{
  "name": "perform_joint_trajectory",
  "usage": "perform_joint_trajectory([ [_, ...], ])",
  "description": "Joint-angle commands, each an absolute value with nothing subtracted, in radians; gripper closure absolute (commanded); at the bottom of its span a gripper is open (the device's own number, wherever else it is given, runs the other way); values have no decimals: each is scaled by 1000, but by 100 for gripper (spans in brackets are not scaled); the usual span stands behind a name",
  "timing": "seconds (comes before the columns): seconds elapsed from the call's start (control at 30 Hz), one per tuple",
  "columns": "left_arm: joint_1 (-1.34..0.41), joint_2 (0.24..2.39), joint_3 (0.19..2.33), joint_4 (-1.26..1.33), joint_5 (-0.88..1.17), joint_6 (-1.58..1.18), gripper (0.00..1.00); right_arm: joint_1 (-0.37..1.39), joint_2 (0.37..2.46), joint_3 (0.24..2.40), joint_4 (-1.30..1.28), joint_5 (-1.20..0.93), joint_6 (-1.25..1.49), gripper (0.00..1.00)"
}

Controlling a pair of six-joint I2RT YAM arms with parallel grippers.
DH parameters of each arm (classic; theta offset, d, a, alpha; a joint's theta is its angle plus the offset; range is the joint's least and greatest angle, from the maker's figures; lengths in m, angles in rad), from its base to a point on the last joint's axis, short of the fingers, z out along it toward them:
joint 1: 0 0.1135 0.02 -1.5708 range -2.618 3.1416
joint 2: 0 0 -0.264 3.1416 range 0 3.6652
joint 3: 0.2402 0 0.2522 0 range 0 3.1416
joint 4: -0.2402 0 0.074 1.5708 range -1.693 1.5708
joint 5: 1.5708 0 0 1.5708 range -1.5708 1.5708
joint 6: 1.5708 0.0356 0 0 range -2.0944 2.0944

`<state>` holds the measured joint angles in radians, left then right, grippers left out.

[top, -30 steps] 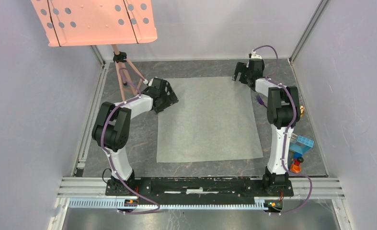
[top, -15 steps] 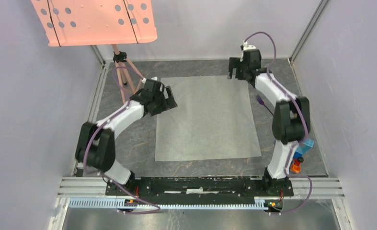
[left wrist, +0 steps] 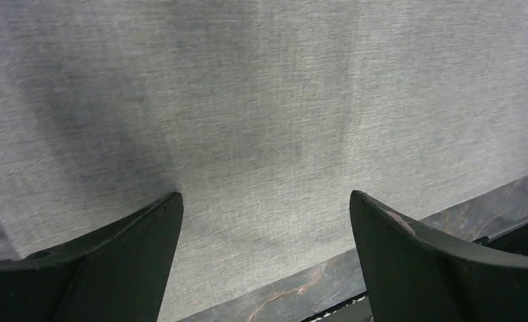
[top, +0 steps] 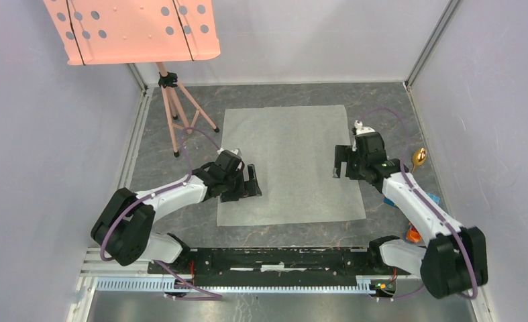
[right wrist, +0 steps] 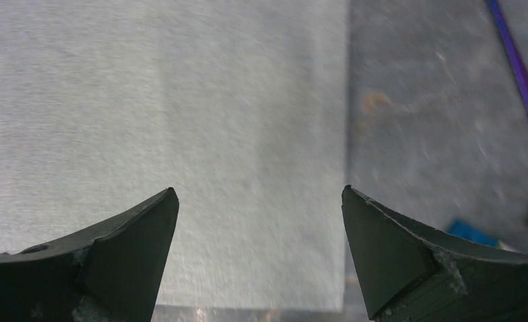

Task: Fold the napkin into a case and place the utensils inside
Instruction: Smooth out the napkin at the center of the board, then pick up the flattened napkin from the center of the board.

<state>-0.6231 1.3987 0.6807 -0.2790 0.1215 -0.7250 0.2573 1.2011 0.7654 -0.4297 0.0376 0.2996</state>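
Observation:
The napkin (top: 291, 164) lies flat and unfolded in the middle of the table, a light grey rectangle. My left gripper (top: 253, 182) hangs open over its left edge near the front corner; the left wrist view shows the left gripper (left wrist: 264, 194) with only cloth (left wrist: 261, 100) between the fingers. My right gripper (top: 337, 164) hangs open over the right edge, and the right wrist view shows the right gripper (right wrist: 258, 189) empty above the cloth (right wrist: 180, 100). The spoon's gold bowl (top: 419, 157) lies right of the napkin. A thin purple utensil handle (right wrist: 522, 80) lies on the table; fork or spoon, I cannot tell.
A salmon-pink perforated panel (top: 133, 30) stands on a tripod (top: 174, 114) at the back left. Toy blocks, blue (top: 434, 199) and orange (top: 414, 234), sit at the right behind my right arm. A metal rail (top: 281, 258) runs along the front edge. Walls close in on both sides.
Both grippers have pulled back from the napkin's far corners toward me, the left along the left edge, the right along the right edge. The napkin stays flat. The spoon's bowl now shows.

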Motion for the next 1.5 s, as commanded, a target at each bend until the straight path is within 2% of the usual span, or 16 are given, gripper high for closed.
perform_joint_trajectory([
  [0.0,-620,1350,629,-306,3,-738,0,239,1055,763,-688,277,452,2],
  [0.1,-620,1313,609,-308,13,-726,0,219,1018,716,-825,233,527,2],
  [0.17,-621,1279,604,-311,33,-729,0,206,993,657,-897,223,609,6],
  [0.23,-620,1231,605,-322,43,-733,0,201,967,618,-936,225,652,20],
  [0.33,-621,1142,625,-367,42,-730,0,201,922,571,-929,238,703,28],
  [0.47,-620,1047,665,-453,40,-722,0,200,931,528,-863,190,726,45],
  [0.73,-620,916,714,-648,-23,-751,0,200,1029,529,-805,187,716,50],
  [1.2,-620,821,656,-734,-12,-848,0,201,1094,492,-750,215,750,52],
  [1.3,-620,827,653,-763,-26,-873,0,200,1128,478,-732,221,748,64],
  [1.47,-633,831,649,-866,-109,-995,0,200,1150,453,-702,241,739,73],
])
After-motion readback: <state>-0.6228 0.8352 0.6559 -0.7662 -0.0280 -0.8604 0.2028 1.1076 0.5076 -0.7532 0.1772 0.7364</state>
